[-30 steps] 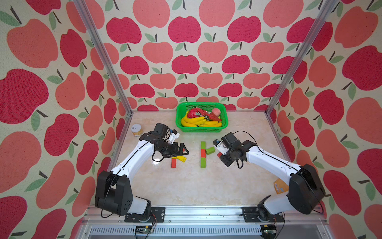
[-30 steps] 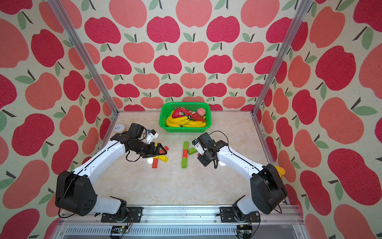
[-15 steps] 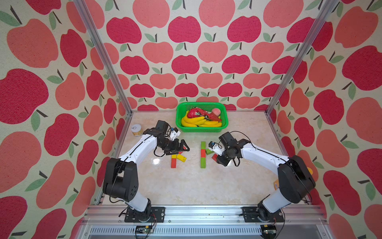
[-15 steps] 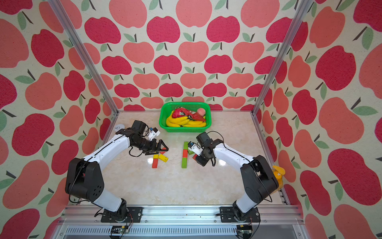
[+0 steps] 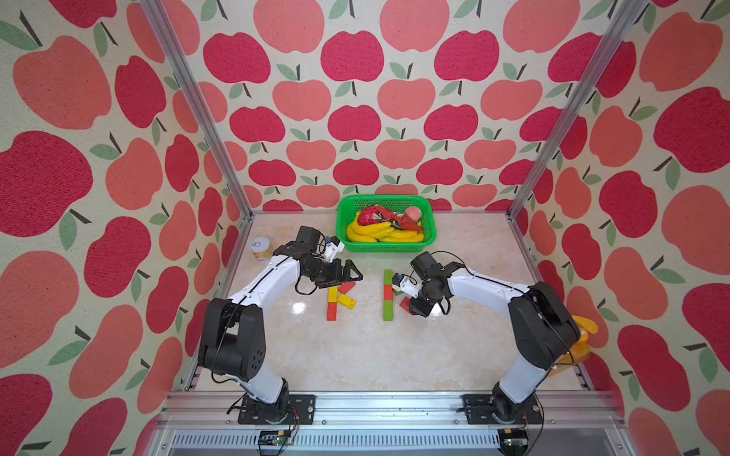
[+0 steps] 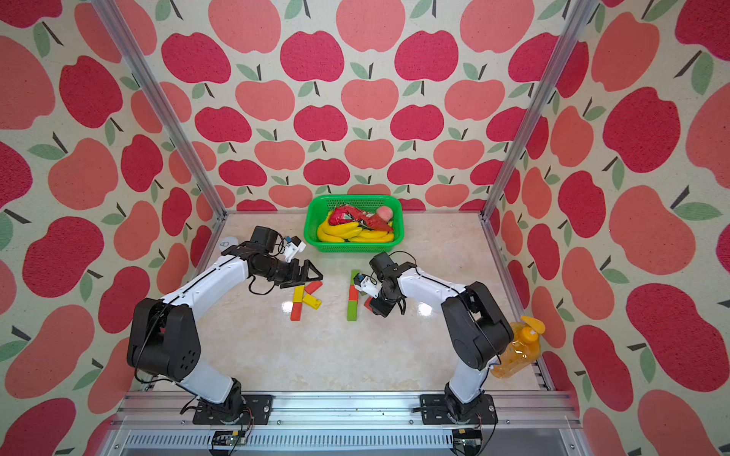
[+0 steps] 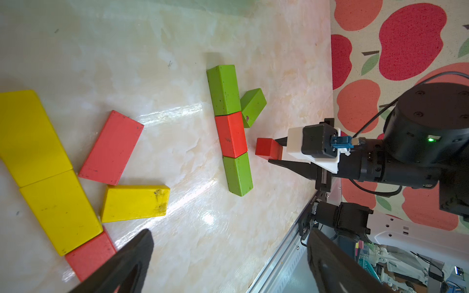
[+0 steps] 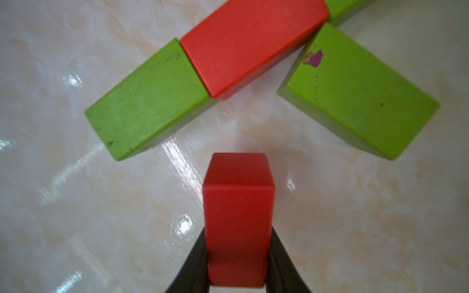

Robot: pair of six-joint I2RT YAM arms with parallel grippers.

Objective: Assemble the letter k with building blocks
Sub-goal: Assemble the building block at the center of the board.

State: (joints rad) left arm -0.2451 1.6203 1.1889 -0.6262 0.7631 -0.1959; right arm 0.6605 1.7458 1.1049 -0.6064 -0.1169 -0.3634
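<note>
My right gripper [image 8: 238, 266] is shut on a small red block [image 8: 238, 218], held low over the table beside a green-red-green column of blocks [image 5: 388, 294]. A loose green block [image 8: 360, 101] lies slanted against the column's red middle block; in both top views the right wrist mostly hides it. The held red block [image 5: 405, 303] shows at the column's lower right. Further left lies a second group [image 5: 333, 302]: yellow and red blocks end to end, with a slanted red block [image 7: 111, 147] and a yellow one [image 7: 134, 203]. My left gripper [image 5: 350, 272] hangs open and empty just behind that group.
A green basket [image 5: 385, 246] of toy bananas and red items stands at the back centre. A small jar [image 5: 260, 248] sits at the back left by the frame post. An orange bottle [image 6: 521, 347] leans off the table's right edge.
My right gripper has lowered the red block and brought it a little left, closer to the column. The left gripper has drifted slightly back, still open.
</note>
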